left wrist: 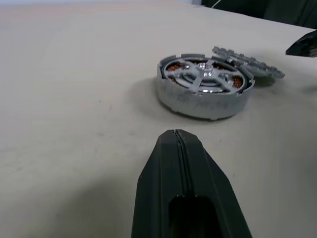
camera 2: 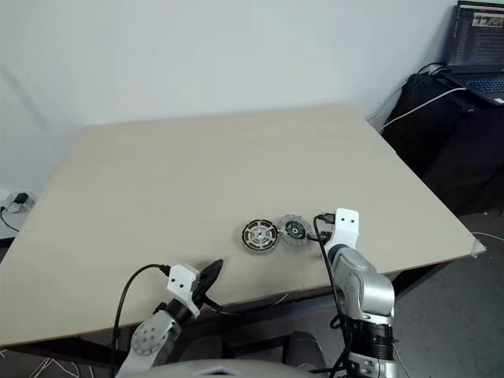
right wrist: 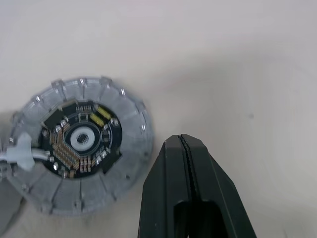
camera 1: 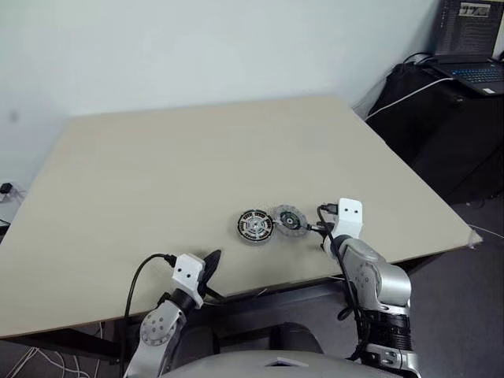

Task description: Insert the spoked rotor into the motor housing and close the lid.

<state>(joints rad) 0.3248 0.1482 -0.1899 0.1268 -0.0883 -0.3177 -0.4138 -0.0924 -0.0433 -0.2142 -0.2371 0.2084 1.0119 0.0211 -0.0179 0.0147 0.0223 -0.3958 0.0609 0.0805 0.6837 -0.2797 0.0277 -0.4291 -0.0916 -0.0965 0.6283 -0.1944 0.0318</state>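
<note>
Near the table's (camera 1: pixel 157 157) front edge the motor housing (camera 1: pixel 256 225) lies flat with the spoked rotor (left wrist: pixel 205 78) already seated inside it, copper windings showing between the spokes. Touching its right side lies the lid (camera 1: pixel 289 219), ribbed rim up, circuit board at its centre. Both the left gripper (camera 1: pixel 211 264) and right gripper (right wrist: pixel 185 171) are pinched closed and empty. The lid looks rigid, thin, probably light and slick; gripping it across the ribbed rim seems safest, clear of the board.

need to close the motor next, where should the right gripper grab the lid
By its ribbed outer rim, coming from above. The lid lies tilted on the table, one edge leaning on the motor housing, so only the thin rim offers opposing faces.
</note>
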